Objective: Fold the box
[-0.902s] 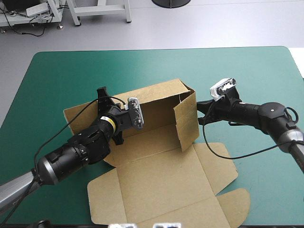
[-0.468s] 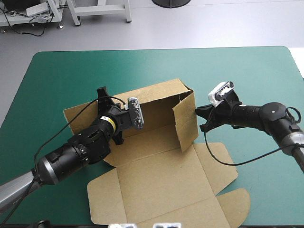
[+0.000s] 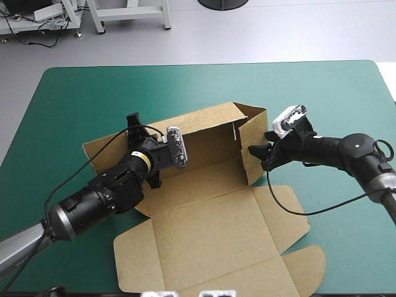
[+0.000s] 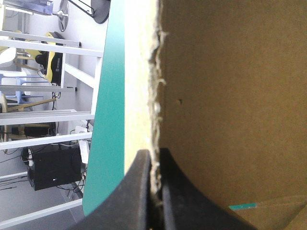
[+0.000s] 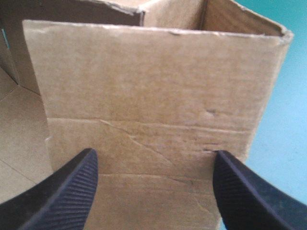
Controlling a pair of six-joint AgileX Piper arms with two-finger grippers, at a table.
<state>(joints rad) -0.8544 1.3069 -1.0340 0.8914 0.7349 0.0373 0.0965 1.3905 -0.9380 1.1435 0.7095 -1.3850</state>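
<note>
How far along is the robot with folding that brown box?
Early on. Done: the long back wall of the box stands upright. In hand: the left hand is shut on that wall's edge, and the open right hand is up against the raised end flap. Left: the wide front panels lie flat on the table.

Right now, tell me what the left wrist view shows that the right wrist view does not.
Only the left wrist view: the left gripper shut on a ragged edge of the box, the board pinched between its black fingers. Only the right wrist view: the right gripper open, its fingers apart, facing the upright, creased end flap. Both: brown board and a strip of the teal-green cover.
</note>
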